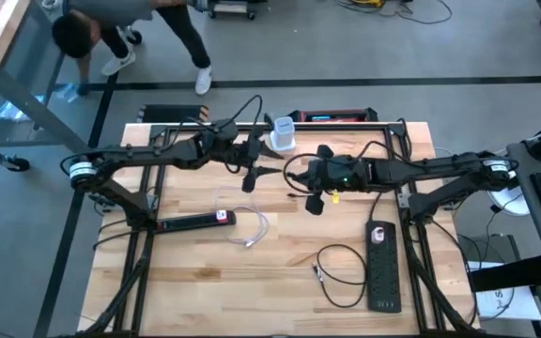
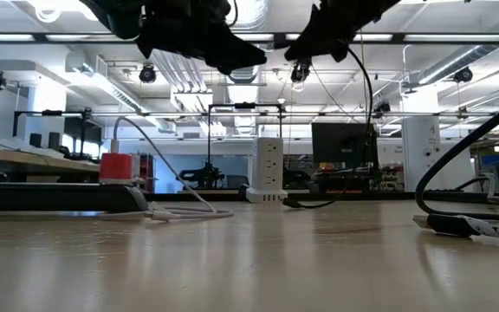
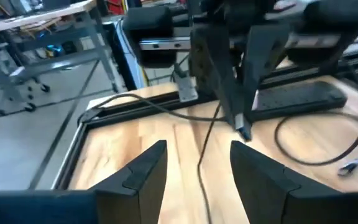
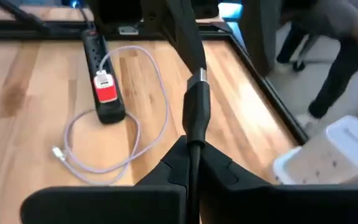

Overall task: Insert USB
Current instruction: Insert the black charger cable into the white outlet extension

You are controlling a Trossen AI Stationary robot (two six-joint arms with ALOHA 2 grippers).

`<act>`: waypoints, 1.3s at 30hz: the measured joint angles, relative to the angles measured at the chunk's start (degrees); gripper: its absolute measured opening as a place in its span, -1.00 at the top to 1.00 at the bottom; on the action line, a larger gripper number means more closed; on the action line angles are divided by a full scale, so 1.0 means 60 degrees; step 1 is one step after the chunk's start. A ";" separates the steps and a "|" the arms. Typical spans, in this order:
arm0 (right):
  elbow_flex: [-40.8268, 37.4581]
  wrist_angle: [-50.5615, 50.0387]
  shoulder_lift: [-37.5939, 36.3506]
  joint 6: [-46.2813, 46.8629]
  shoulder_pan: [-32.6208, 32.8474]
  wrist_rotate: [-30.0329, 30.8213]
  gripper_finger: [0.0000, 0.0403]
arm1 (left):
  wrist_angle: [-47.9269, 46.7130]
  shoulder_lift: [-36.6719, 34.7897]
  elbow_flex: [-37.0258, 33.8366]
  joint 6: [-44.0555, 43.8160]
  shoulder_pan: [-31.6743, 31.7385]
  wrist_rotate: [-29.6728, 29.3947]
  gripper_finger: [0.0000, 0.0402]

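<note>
Grey floor (image 1: 364, 47), ceiling strip lights (image 2: 457, 37), wkbench (image 2: 24, 156).

You see both arms meeting mid-frame above the wooden surface (image 1: 205, 282), the left end effector (image 1: 250, 175) facing the right end effector (image 1: 299, 180), with a white power tower (image 1: 283, 133) just above them.

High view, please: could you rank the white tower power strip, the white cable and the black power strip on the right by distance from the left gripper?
1. White tower power strip, just beside the left gripper, toward the table's far edge.
2. White cable, toward the near edge.
3. Black power strip, far right.
</note>
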 joint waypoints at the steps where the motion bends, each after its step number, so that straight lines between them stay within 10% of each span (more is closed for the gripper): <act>1: 0.0014 0.0082 0.0072 -0.0223 0.0000 -0.0001 1.00 | 0.0002 -0.0011 0.0000 -0.0088 -0.0003 0.0064 0.18; 6: 0.0018 0.0001 0.0292 -0.1180 -0.0044 0.0225 1.00 | -0.0024 -0.0021 0.0000 -0.0631 -0.0042 0.1254 0.09; 25: 0.0007 0.0699 0.0496 -0.2716 -0.0051 0.0877 1.00 | -0.0043 -0.0026 0.0004 -0.1664 -0.0040 0.0492 -0.23; 39: 0.0011 0.1043 0.0561 -0.3076 -0.0051 0.0898 1.00 | 0.0065 0.0031 -0.0024 -0.1089 -0.0055 0.0456 0.53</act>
